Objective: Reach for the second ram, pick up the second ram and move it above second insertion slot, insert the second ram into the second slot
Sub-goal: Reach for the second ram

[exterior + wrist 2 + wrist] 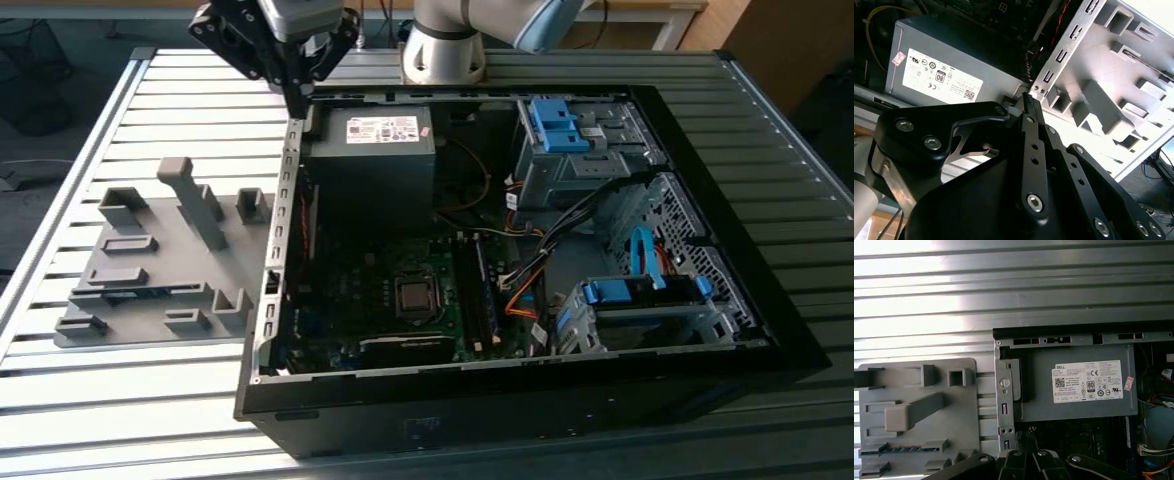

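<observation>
From the exterior view I see my tool (296,90) high over the far corner of the open computer case (278,250), above the power supply (380,140), with its fingers drawn together on nothing. The second wrist view confirms it: the fingertips (1029,98) meet in one thin edge. The second ram (901,449) lies in a slot of the grey holder plate (961,405) on the table (1004,290). The first wrist view shows it as a blue-green strip, which the exterior view only hints at (144,291). The plate sits just beside the case wall. Upright pegs rise around the ram, and there is open room above it.
</observation>
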`<action>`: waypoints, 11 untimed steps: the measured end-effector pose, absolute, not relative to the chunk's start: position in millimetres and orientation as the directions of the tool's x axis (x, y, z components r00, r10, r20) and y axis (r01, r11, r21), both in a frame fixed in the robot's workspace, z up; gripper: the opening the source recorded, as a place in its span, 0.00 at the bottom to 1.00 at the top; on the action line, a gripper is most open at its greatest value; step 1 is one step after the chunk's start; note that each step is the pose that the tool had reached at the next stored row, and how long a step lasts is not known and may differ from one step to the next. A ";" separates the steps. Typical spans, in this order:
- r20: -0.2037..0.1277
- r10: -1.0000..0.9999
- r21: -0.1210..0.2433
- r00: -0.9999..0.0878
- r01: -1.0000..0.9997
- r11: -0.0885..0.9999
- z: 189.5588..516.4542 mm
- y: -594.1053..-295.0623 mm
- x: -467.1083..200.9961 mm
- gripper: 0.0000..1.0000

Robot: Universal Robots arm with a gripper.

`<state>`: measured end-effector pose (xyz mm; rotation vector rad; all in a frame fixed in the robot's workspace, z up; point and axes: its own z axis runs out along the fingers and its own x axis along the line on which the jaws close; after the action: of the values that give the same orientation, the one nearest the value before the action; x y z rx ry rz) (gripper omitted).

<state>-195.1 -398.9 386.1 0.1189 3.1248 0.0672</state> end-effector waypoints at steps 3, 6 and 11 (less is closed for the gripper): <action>-0.012 0.076 0.043 -0.997 0.076 0.996 385.9 -398.9 -196.3 0.11; -0.012 0.076 0.043 -0.997 0.076 0.996 385.7 -398.9 -197.6 0.11; -0.011 0.076 0.043 -0.997 0.076 0.996 385.4 -399.0 -199.6 0.11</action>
<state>-199.6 -399.0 385.4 0.1189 3.1261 0.0671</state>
